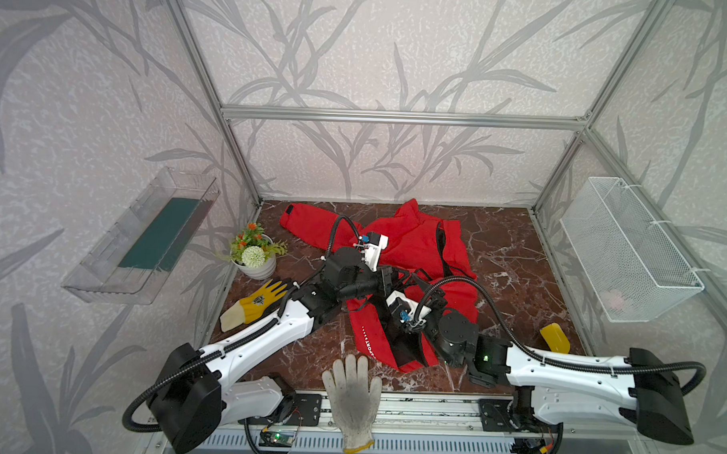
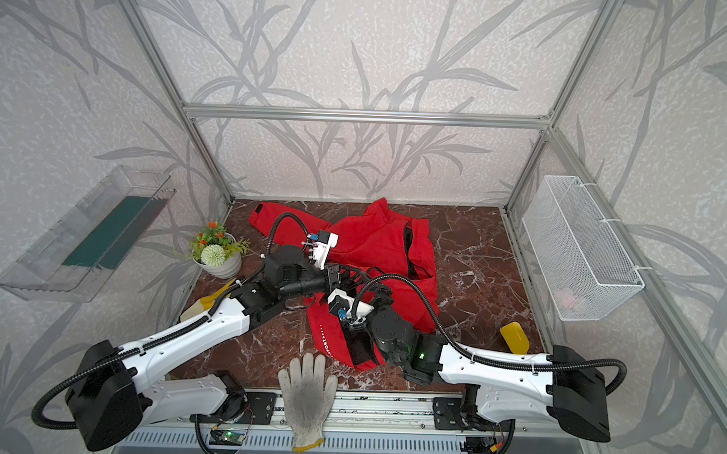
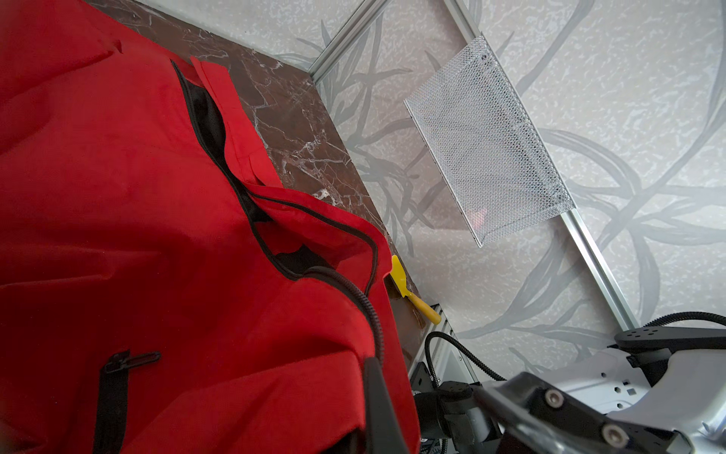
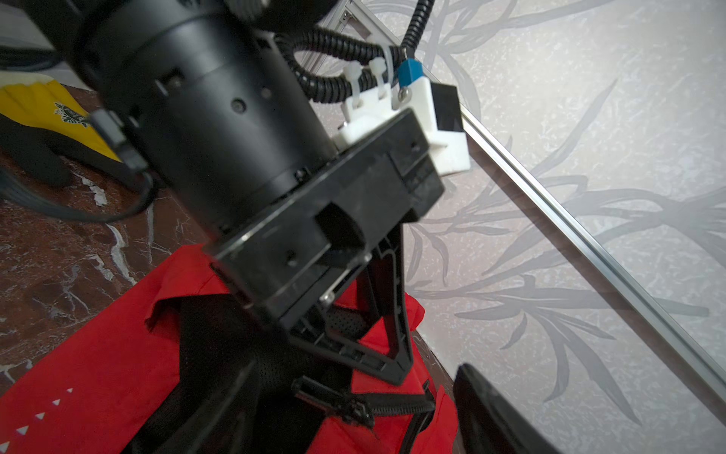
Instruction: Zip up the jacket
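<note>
The jacket (image 1: pixel 411 242) is lying central on the table (image 1: pixel 514 258), front edge being pinched by the closed left gripper (image 4: pixel 398 377). Its zipper (image 4: pixel 377 408) is being straddled by the right gripper (image 4: pixel 349 428), jaws wide, nothing gripped.

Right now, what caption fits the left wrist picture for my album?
Up close: red jacket with its black front zipper undone, a yellow scraper and white mesh basket beyond.
</note>
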Motion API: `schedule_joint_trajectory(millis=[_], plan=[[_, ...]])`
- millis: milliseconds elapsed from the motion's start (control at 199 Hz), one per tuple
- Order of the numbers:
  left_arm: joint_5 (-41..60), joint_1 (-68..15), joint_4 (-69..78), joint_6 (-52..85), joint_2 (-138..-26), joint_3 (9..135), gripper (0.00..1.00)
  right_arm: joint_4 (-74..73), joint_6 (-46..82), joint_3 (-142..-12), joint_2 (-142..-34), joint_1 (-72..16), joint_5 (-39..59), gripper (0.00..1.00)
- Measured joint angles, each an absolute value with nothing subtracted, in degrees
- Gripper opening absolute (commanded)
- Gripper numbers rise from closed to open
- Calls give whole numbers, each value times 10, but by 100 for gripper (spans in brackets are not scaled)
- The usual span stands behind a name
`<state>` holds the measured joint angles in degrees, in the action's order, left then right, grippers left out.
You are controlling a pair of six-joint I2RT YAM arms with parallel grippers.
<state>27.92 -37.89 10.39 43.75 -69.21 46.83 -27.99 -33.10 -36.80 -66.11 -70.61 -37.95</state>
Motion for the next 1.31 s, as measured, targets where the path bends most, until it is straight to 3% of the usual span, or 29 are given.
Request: schedule_joint_trajectory(millis=[1086,1307], plan=[[273,-378,116,452,-697,468,0,-329,-324,-366,-718,-676,-424,81],[271,-378,116,452,-697,468,0,-333,-314,-366,-724,-667,-424,74]])
